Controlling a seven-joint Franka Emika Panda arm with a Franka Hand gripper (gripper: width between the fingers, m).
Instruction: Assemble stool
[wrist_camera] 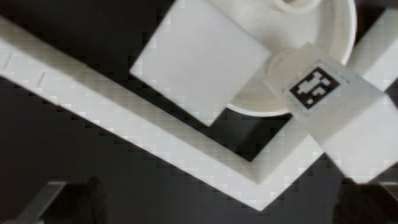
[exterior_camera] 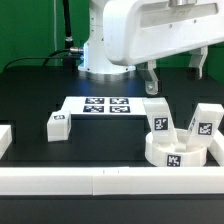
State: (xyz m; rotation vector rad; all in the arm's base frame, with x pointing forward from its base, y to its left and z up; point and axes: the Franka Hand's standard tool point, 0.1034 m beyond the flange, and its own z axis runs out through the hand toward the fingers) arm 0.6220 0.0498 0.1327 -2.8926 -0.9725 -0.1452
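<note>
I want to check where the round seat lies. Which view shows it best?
The exterior view: nearly the whole seat shows beside the front rail, on the exterior view's right, its tag facing the camera. The wrist view catches only what seems a curved slice of it, partly behind a tagged leg.

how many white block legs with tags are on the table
3. One white rectangular plastic leg lies alone at the exterior view's left; a second leg and a third leg stand at the white round plastic seat. Others may be hidden.
</note>
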